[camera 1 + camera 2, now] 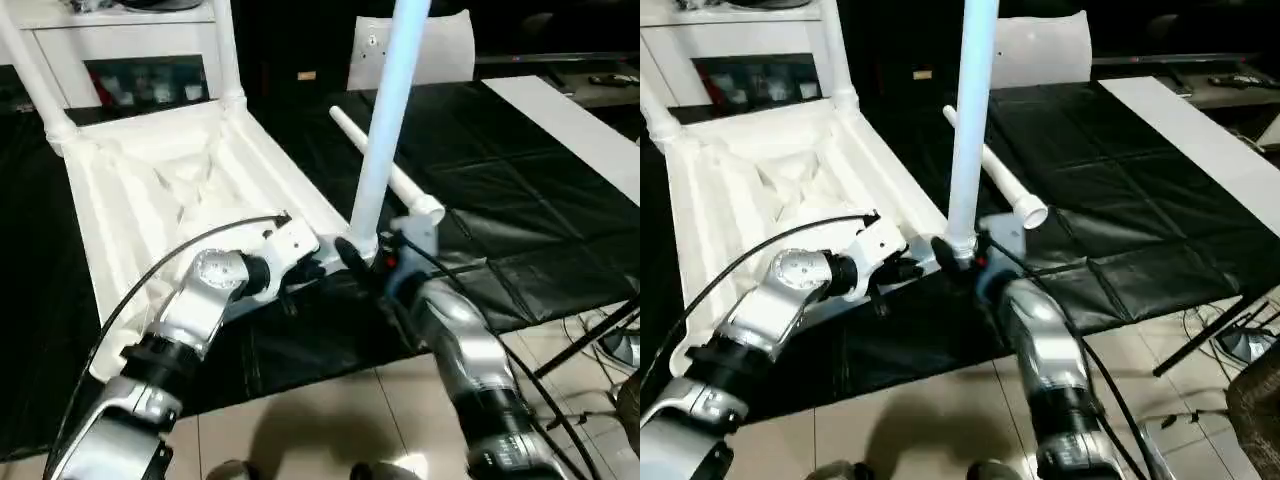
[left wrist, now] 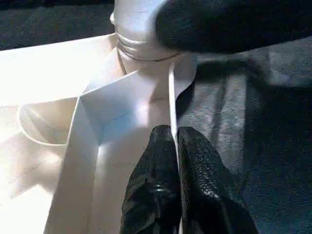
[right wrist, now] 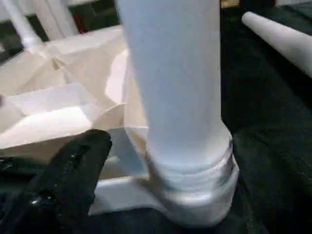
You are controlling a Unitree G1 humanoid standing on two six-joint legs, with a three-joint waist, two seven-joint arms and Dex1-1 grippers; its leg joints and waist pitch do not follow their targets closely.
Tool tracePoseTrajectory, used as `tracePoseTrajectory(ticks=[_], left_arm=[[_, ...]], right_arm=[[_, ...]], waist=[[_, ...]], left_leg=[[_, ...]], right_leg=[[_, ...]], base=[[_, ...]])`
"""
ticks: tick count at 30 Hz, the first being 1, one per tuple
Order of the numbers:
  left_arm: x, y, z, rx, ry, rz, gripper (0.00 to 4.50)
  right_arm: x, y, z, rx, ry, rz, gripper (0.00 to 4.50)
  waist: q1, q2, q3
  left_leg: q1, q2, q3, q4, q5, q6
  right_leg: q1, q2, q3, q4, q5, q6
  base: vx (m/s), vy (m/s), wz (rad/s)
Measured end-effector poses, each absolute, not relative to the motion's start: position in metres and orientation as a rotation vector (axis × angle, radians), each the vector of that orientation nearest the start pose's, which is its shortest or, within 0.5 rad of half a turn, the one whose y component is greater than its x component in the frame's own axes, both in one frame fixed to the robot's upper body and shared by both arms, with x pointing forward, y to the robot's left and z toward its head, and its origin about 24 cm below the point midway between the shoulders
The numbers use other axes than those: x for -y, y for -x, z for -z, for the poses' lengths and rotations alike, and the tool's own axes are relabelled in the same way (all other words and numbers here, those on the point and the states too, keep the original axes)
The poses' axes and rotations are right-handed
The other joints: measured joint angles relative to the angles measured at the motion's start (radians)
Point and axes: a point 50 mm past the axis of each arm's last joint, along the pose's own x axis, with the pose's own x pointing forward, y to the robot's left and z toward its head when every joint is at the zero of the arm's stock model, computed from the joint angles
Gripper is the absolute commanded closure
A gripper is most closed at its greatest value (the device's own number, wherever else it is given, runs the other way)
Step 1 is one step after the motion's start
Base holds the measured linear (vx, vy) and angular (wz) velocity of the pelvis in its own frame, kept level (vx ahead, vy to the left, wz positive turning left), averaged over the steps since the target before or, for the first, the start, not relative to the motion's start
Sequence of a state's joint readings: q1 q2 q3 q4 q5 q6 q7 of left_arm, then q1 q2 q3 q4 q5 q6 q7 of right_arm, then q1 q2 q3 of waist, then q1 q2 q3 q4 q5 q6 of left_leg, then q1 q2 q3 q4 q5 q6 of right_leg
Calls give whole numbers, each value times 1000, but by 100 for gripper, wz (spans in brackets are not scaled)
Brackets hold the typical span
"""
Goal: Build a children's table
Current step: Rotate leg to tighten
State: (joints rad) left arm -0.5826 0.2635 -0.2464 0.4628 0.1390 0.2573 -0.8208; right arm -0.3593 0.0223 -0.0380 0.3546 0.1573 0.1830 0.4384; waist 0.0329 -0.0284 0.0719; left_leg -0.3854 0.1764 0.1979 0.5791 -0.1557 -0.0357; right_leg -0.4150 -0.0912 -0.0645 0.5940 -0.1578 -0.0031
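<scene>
At the near corner of the upturned tabletop, the left gripper is closed on the thin white rim, one black finger on each side of it. The right gripper is just beside the same corner, at the foot of the upright leg; its fingers stand apart and do not clamp the leg. This leg stands in the round corner socket.

Four legs can be counted. Three stand upright in sockets: the one at the grippers, one at the far left corner, and one at the far right corner. The fourth leg lies loose on the black cover, behind the upright leg and partly hidden by it.

One tabletop lies on the cover with the ribbed underside up. A long flat white board lies at the right side, well apart from the tabletop. A white bag-like sheet stands at the far edge, and a white shelf unit is behind the tabletop, with some small things in it that cannot be told.
</scene>
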Motion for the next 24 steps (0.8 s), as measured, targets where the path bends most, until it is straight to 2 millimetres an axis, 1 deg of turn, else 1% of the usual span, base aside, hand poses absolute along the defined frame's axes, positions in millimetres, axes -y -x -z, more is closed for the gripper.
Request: tracePoseTrajectory(ticks=[3,4,6,7,8,9,11,12,14,16,18,21,22,24], left_arm=[[-106,-332,-62,-358,-439,966,450],[-103,-332,-62,-354,-427,964,450],[-102,-331,-61,-344,-371,954,450],[-102,-331,-60,-338,-341,946,406],[-102,-331,-60,-326,-297,932,395],[-102,-332,-62,-302,-244,914,395],[-99,-334,-74,-227,-179,889,392],[-99,-336,-80,-203,-171,875,371],[-105,-340,-93,-150,-169,828,354],[-117,-344,-103,-119,-186,769,354],[-135,-345,-110,-117,-228,681,354],[-177,-342,-121,-125,-337,482,354],[-195,-339,-123,-144,-373,394,354],[-215,-333,-124,-155,-392,304,354]], right_arm=[[112,-303,-48,-115,-237,-494,8],[118,-300,-50,-102,-236,-478,8],[125,-296,-52,-96,-217,-468,8],[128,-293,-52,-101,-204,-469,0],[128,-290,-50,-113,-184,-474,0],[129,-286,-48,-129,-169,-480,0],[128,-281,-41,-179,-157,-497,0],[124,-279,-40,-192,-151,-511,0],[120,-274,-39,-221,-142,-529,0],[118,-273,-40,-236,-126,-538,0],[113,-272,-39,-251,-118,-547,0],[99,-271,-37,-276,-110,-575,0],[95,-270,-37,-278,-108,-581,0],[89,-271,-38,-273,-116,-589,0]], waist=[[2,1,0],[3,2,-1],[4,3,-1],[5,3,-1],[5,3,-1],[7,2,0],[8,1,-1],[7,1,-1],[2,1,-1],[-1,2,-1],[-5,2,-1],[-8,4,-1],[-7,4,-1],[-1,4,-1]], left_leg=[[0,0,0,0,0,0],[0,0,1,0,0,0],[-1,-1,1,0,0,0],[-1,-1,1,0,0,0],[-1,-1,1,0,0,0],[-2,-1,0,0,0,0],[-2,0,0,0,0,0],[-2,0,0,0,0,0],[-2,0,0,0,0,0],[-1,0,0,0,0,0],[-1,1,-1,0,0,0],[0,1,-2,-1,-1,-1],[0,1,-2,-1,-1,-2],[0,1,-2,0,-1,-2]], right_leg=[[0,0,0,0,0,0],[0,0,1,0,0,0],[0,-1,1,0,0,0],[0,-1,0,0,0,0],[0,-1,0,0,0,0],[-1,-1,0,0,0,0],[0,-1,0,-1,0,0],[0,-1,-1,0,0,0],[0,0,-1,0,0,1],[0,0,-1,0,-1,1],[-1,1,-1,0,-1,1],[-1,2,-1,0,-1,1],[-1,2,-1,0,-1,1],[-1,2,-1,0,-1,1]], base=[[0,0,0],[0,0,0],[0,0,0],[0,0,0],[0,0,0],[0,0,0],[0,0,0],[0,0,0],[0,0,0],[0,0,0],[0,0,0],[0,0,0],[0,0,0],[0,0,0]])
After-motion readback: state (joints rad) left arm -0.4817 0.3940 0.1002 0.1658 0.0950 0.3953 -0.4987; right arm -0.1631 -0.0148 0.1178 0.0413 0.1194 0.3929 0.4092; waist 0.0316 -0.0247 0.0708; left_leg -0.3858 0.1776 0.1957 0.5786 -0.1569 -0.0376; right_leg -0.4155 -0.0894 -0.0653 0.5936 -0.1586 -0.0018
